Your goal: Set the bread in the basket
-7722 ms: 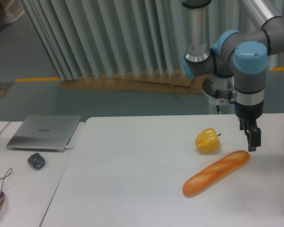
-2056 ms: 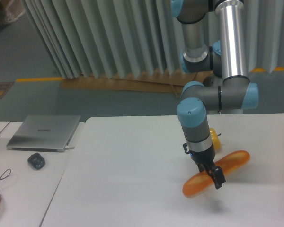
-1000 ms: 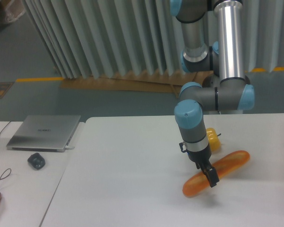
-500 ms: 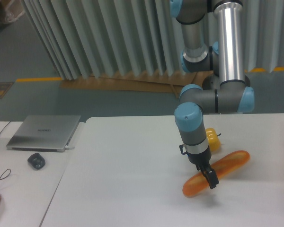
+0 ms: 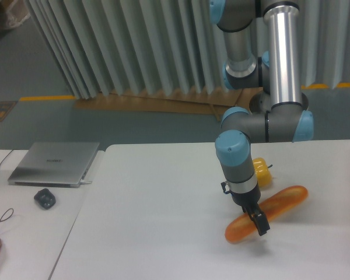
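Fingers (image 5: 260, 224) at unlabelled bread (image 5: 280, 204)

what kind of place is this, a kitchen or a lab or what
Most likely a robotics lab or test workspace, not a kitchen. An industrial arm's gripper works over a bare white table, a closed laptop and mouse sit on a side desk, and the bread looks like a glossy prop.

We see the bread (image 5: 274, 209), a long glossy orange-golden loaf with paler slashes on top, lying flat on the white surface at the lower right of the frame. It runs diagonally, its lower-left end nearest us and its upper-right end farther back.
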### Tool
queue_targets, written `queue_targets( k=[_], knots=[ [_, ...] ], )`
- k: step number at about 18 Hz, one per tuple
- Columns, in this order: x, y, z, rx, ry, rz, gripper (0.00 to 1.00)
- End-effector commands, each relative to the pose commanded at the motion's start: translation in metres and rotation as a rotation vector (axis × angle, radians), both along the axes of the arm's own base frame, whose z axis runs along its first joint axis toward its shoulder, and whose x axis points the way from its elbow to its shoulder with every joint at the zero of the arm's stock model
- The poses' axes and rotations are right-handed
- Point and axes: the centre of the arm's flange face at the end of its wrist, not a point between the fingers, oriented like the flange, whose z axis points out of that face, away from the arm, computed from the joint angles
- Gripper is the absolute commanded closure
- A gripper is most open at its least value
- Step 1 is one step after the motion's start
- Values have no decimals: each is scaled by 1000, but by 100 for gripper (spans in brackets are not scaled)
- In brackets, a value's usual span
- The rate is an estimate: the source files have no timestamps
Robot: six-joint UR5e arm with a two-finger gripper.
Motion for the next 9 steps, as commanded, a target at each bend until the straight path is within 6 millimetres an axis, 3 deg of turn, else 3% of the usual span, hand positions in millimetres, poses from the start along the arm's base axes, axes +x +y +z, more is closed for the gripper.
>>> queue_targets(
  k=[2, 5, 9],
  knots=[
    [1, 0, 0, 0, 0, -5, 0],
    [0, 0, -1, -2, -1, -9, 32],
    [0, 0, -2, -4, -2, -8, 36]
  ],
)
